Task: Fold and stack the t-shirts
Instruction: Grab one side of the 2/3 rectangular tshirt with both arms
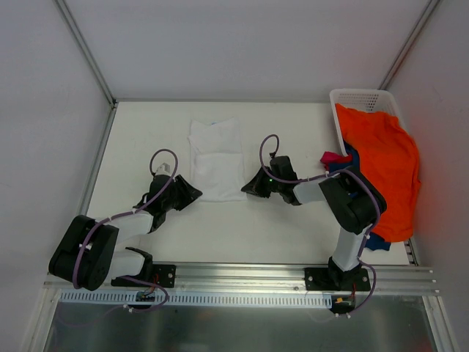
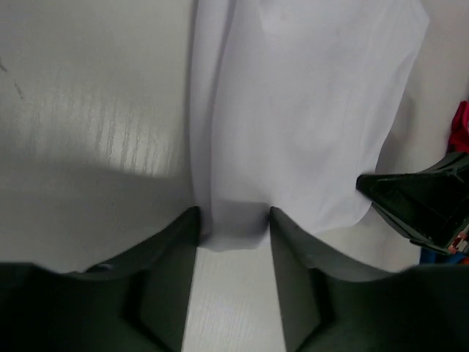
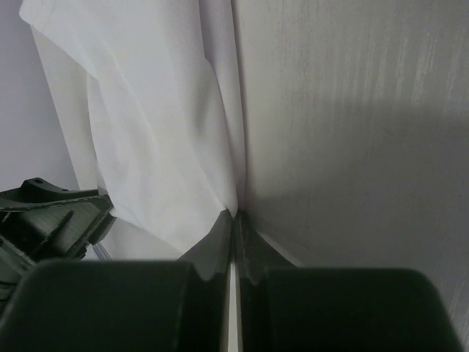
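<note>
Shows the white shirt (image 1: 216,165) flat on the table (image 1: 293,220), at mid-width towards the back, folded into a tall narrow oblong with a faint cross-edge at mid-length. Looks thin, soft and matte, with long shallow creases running lengthwise and a smooth straight fold down each long side.

Puts the left claw (image 1: 189,192) at the near left corner: stands partly open, dark wedge-shaped fingers (image 2: 172,271) either side of the hem, cloth bunched between them, not clamped. Puts the right claw (image 1: 249,187) at the near right corner: fully closed, tips pinching the edge of the white shirt, creases drawn to the pinch.

Shows also the orange shirt (image 1: 385,169) spilling in a big crumpled heap from the white lattice basket (image 1: 359,95) at the right, over the navy shirt (image 1: 350,163), with the magenta shirt (image 1: 333,158) poking out at its left. Shows the table as pale, faintly grained laminate.
</note>
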You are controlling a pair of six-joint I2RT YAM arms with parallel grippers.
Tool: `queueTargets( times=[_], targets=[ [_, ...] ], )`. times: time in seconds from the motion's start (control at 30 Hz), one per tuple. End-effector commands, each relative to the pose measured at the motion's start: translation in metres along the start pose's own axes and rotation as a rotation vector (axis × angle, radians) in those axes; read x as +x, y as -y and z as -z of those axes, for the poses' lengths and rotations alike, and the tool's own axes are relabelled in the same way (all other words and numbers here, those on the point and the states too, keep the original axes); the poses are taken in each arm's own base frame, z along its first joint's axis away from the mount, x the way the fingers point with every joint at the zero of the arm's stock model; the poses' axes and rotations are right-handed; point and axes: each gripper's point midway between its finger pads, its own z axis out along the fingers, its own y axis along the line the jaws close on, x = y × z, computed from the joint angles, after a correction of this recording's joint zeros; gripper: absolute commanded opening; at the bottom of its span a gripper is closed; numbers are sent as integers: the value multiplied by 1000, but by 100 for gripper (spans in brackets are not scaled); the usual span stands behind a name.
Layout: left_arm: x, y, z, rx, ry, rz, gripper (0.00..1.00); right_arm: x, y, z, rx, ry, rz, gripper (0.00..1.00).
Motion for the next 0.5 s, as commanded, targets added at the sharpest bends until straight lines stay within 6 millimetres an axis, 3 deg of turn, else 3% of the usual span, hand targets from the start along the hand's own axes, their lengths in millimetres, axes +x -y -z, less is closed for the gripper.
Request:
queueTargets(
  times=[0.0,0.07,0.17,0.27,0.47],
  targets=[
    [8,-15,2,-41,-25,9,36,8,8,-1,27,-8,-2,1],
    [9,-15,2,-44,-31,13,21,8,8,0,27,-8,-2,1],
    [12,-16,2,-46,-40,17,7,8,9,1,28,-7,-3,0],
    [12,-16,2,-45,-43,16,0,9,10,2,31,-7,-4,1],
    [16,-15,6,-45,-69,9,0,16,14,13,36,-7,-6,1]
  ],
)
